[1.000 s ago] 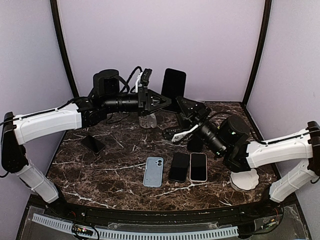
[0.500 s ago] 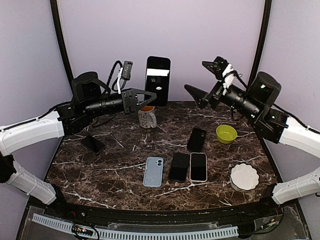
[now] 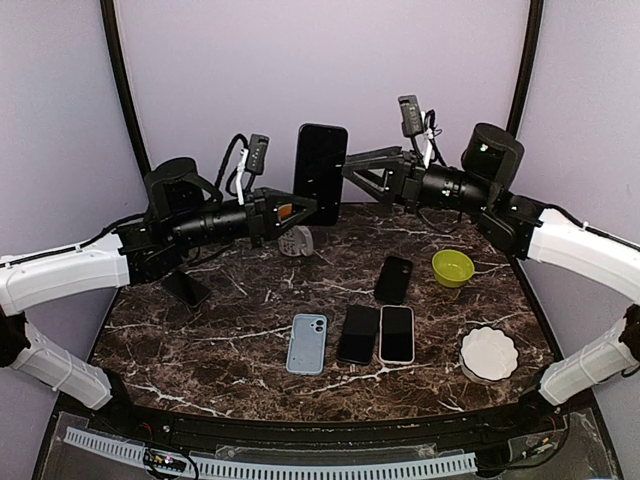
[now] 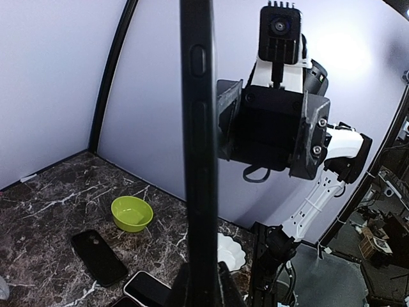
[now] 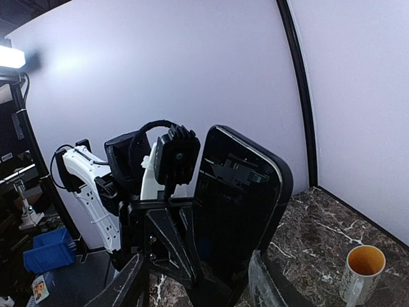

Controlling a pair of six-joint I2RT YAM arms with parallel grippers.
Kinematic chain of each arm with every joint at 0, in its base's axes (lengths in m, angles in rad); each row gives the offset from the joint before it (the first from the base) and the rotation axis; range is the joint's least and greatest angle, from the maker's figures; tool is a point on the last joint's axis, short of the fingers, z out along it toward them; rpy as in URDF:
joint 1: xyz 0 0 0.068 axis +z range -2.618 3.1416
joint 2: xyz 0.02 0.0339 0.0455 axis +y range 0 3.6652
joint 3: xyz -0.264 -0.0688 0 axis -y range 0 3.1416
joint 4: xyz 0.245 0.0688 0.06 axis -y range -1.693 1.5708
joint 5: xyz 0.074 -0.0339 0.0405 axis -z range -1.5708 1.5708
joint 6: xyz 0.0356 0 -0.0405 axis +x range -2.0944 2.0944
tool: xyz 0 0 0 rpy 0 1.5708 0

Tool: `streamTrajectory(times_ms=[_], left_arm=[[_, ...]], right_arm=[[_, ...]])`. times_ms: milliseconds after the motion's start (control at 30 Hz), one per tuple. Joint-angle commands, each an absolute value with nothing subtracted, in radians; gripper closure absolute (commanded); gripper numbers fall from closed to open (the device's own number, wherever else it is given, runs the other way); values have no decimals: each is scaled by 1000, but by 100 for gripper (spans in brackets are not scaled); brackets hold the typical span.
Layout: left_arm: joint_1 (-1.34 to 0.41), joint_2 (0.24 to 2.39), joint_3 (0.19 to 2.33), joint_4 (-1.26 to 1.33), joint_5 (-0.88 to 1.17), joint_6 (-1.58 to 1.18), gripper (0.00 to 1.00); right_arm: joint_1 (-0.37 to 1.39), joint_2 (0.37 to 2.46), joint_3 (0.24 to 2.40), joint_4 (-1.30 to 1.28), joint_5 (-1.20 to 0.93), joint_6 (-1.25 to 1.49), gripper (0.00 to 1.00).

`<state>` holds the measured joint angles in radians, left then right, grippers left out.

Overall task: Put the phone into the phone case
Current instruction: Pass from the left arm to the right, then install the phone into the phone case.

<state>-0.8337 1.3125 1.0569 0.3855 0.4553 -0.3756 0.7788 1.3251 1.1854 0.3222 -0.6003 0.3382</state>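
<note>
The phone (image 3: 320,170) stands straight up in the air. Its bottom end is pinched tight in the left gripper (image 3: 306,207). The right gripper (image 3: 351,166) has its two fingers apart, just beside the phone's far edge, and I cannot tell if they touch it. The blue phone case (image 3: 307,343) lies flat on the table (image 3: 220,330), well below both grippers. A mug (image 5: 363,274), orange-brown inside, sits just under the left gripper. A green bowl (image 3: 453,266) sits below the right gripper and shows only its green inside. A white dish (image 3: 489,353) lies nearer that arm's base. Half a second ago the right gripper was well away from the phone. Now it has come close, and the left gripper hides part of the mug.
</note>
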Motion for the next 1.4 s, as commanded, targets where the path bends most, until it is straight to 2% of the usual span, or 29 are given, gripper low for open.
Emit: streamTrajectory(times_ms=[0,300,333,367,467,500,667,733,767,800,833,900,967,1100,1367], left_arm=[[-848,1263,1052,502,489,-334,100],[-853,1263,1036,553,537,-346,100],[-853,1264,1035,555,541,-347,100],[-853,1264,1033,555,543,-348,100],[-853,1268,1033,550,552,-353,100],[-853,1268,1032,549,555,-354,100],[-853,1268,1029,507,555,-365,100],[-854,1256,1023,457,519,-357,86],[-854,1247,1018,436,507,-352,70],[-852,1242,1016,384,473,-342,60],[-853,1233,1013,357,452,-338,39],[-847,1228,1020,210,348,-320,21],[-832,1233,1038,67,279,-304,14],[-795,1278,1097,-213,150,-274,12],[-736,1410,1108,-373,114,-328,9]], right_arm=[[773,1322,1225,363,-589,456,49],[772,1362,1242,295,-556,447,46],[771,1363,1244,298,-561,450,49],[773,1365,1245,305,-570,454,58],[773,1366,1251,332,-594,474,93],[773,1365,1252,342,-601,480,100],[774,1353,1246,347,-625,494,100],[774,1343,1235,325,-605,494,100],[774,1338,1230,310,-593,493,100],[774,1334,1225,289,-576,494,100],[773,1333,1222,265,-557,497,100],[772,1339,1215,213,-501,514,100],[772,1345,1193,178,-457,537,100],[772,1364,1118,151,-376,625,100],[843,1488,1016,180,-266,802,100]])
